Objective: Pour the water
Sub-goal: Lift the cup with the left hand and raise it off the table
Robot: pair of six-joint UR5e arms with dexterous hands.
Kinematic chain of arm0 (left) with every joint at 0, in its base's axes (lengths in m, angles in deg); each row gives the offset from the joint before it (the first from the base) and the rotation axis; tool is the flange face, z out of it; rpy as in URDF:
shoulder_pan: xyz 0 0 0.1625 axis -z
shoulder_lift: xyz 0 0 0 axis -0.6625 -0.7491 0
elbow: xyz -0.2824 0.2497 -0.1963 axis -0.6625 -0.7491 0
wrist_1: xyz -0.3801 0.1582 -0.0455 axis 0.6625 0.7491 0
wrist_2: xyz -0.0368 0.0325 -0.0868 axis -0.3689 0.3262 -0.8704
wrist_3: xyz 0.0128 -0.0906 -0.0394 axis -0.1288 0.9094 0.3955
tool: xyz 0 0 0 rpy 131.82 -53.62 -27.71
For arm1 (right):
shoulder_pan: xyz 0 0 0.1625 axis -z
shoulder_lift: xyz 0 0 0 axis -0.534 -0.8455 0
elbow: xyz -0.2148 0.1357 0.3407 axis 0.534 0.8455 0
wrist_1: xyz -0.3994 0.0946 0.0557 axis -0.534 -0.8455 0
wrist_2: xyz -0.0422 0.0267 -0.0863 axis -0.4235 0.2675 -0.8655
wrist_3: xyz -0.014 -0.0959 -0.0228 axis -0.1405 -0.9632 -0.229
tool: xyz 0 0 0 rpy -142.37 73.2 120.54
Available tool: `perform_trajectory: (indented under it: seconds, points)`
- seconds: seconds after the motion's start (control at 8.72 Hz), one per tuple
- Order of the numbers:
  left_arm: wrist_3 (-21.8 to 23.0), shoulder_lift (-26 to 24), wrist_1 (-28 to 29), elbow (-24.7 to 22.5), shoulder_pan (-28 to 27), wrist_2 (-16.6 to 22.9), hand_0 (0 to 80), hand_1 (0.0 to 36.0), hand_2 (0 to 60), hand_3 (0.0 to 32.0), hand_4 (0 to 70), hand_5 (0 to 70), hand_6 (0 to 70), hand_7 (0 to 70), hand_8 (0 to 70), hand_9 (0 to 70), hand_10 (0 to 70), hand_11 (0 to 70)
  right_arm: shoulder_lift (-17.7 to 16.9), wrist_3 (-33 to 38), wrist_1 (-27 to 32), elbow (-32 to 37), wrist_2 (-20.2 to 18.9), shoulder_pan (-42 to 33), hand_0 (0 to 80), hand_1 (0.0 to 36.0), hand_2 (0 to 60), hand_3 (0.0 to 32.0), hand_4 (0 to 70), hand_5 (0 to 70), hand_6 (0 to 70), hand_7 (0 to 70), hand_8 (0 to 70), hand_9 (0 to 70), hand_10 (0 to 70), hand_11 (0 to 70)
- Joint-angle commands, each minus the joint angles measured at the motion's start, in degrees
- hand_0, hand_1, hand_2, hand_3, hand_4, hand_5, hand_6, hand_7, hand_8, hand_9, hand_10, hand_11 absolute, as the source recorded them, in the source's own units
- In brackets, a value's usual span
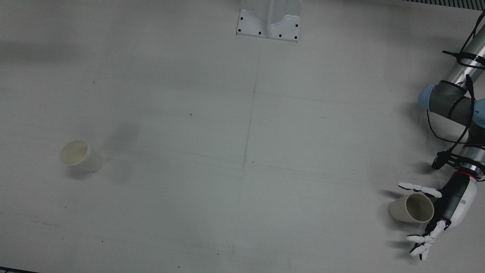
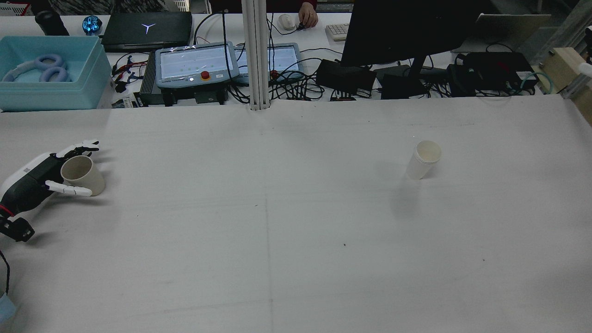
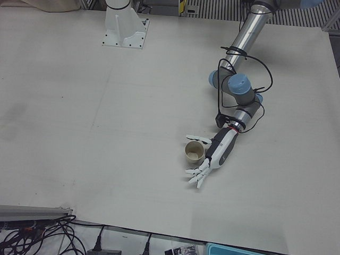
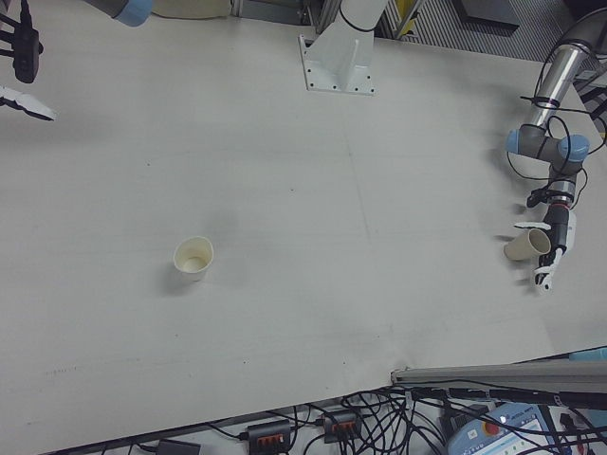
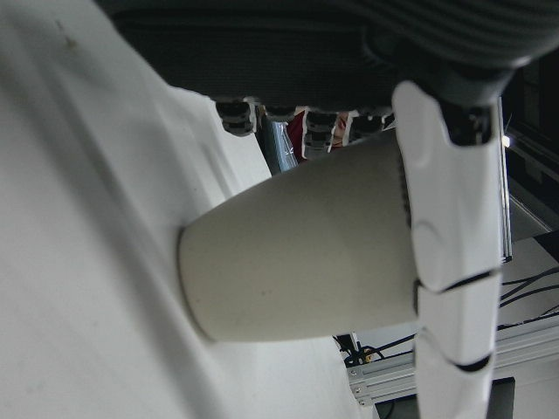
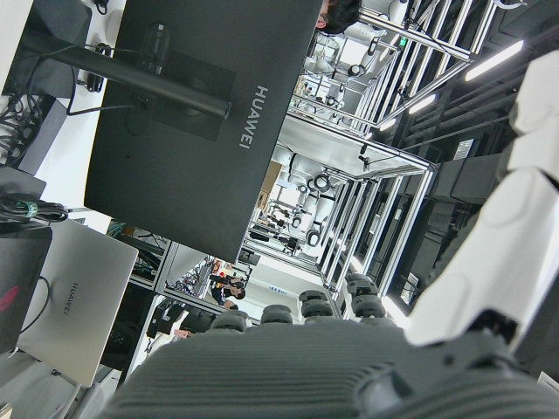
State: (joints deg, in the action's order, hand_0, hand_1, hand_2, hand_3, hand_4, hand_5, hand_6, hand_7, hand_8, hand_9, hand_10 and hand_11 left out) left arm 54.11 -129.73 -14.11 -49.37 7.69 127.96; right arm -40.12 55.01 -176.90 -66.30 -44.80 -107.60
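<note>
Front view, lower right: your left hand (image 1: 441, 216) brackets the tan cup (image 1: 412, 208), fingers (image 1: 418, 187) spread on either side and not clearly closed on it. You hold nothing yet. The cup stands upright on the table (image 1: 242, 151), its axis vertical, directly ahead of the palm. The white cup (image 1: 80, 155) sits well apart at mid-left. The right hand (image 4: 21, 66) is raised at the right-front view's upper left; its grasp is unclear.

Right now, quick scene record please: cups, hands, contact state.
tan cup: at the left hand, standing on the table
left hand: fingers spread on both sides of the tan cup, firm grip not confirmed
white cup: upright, alone on the right-arm half, looks empty
right hand: raised at the table's edge, far from the white cup, holds nothing
</note>
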Motion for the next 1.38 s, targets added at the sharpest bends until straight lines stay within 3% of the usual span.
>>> perform_trajectory:
  seconds: [0.0,0.11,0.34,0.57,0.69,0.8,0.92,1.03,1.15,1.26]
  points:
    - [0.0,-0.1,-0.7,0.3,-2.1,-0.1,54.6,20.6,10.4,0.0,22.6,22.4,10.2,29.2,2.4,8.3,8.5,14.2,0.1,0.0,0.1,0.2,0.0,0.0,41.2,10.7,15.5,0.8,4.3,10.1,2.7,4.9,0.4,1.0,0.0,0.0]
    - [-0.1,-0.2,-0.9,0.3,-2.8,-0.1,54.8,20.1,11.0,0.0,27.0,22.1,12.5,31.9,4.6,11.3,9.8,16.1,0.0,0.0,0.1,0.2,0.0,0.0,41.1,10.7,15.5,0.8,4.4,10.1,2.8,4.9,0.4,1.0,0.0,0.0]
    - [0.2,-0.5,-2.0,-0.5,-3.0,-0.1,60.0,25.4,13.9,0.0,21.8,38.4,14.8,40.4,8.3,17.3,12.2,20.0,0.0,0.1,0.0,0.2,0.0,0.0,41.0,10.6,15.2,1.0,4.3,10.0,2.7,4.9,0.3,0.9,0.0,0.0]
    - [0.4,-0.6,-2.4,-0.9,-2.9,-0.3,60.8,26.1,13.6,0.0,15.5,56.1,16.8,47.5,10.5,21.2,13.3,21.8,0.0,0.1,0.1,0.2,0.0,0.0,40.7,10.4,15.1,1.2,4.2,9.9,2.6,4.7,0.3,0.8,0.0,0.0]
    - [0.4,-0.6,-4.4,-2.5,-2.9,-1.1,59.9,25.9,17.6,0.0,15.9,61.2,20.8,57.2,15.4,28.9,17.1,27.3,0.0,0.1,0.0,0.2,0.0,0.0,40.4,10.1,14.8,1.2,4.0,10.0,2.5,4.5,0.3,0.8,0.0,0.0]
    - [0.4,-0.6,-5.3,-3.6,-2.9,-1.2,57.5,30.2,46.7,0.0,21.3,64.1,29.4,70.0,23.9,41.2,24.1,37.4,0.0,0.0,0.0,0.2,0.0,0.0,40.3,10.0,14.6,1.2,4.2,10.0,2.5,4.7,0.3,0.8,0.0,0.0]
    - [0.4,-0.6,-6.2,-4.0,-2.8,-1.2,55.6,29.5,56.2,0.0,28.6,61.6,34.9,70.0,30.5,46.7,28.3,42.8,0.0,0.1,0.1,0.2,-0.1,0.0,40.4,10.0,14.4,1.6,4.1,9.9,2.4,4.7,0.2,0.7,0.0,0.0]
    - [1.6,-0.6,-8.1,-4.3,-2.8,-1.3,51.5,24.9,60.0,0.0,36.5,56.5,38.5,70.0,41.1,50.1,31.2,45.7,0.0,0.0,0.0,0.2,-0.1,0.0,40.1,9.9,14.6,1.6,4.1,9.9,2.4,4.7,0.2,0.7,0.0,0.0]
    - [2.6,-0.4,-8.6,-4.3,-2.8,-3.2,46.6,22.0,60.0,0.0,41.0,52.7,43.2,70.0,49.6,54.8,37.1,52.5,0.0,0.0,0.0,0.2,0.0,0.1,40.2,10.0,14.8,1.6,4.1,10.0,2.5,4.8,0.2,0.7,0.0,0.0]
    - [5.0,0.1,-8.9,-4.3,-2.8,-6.5,45.3,24.1,60.0,0.0,43.2,56.2,48.4,70.0,53.2,58.4,43.2,60.8,0.0,0.1,0.0,0.2,0.0,0.1,40.2,10.0,14.9,1.4,4.2,10.1,2.5,4.8,0.2,0.7,0.0,0.0]
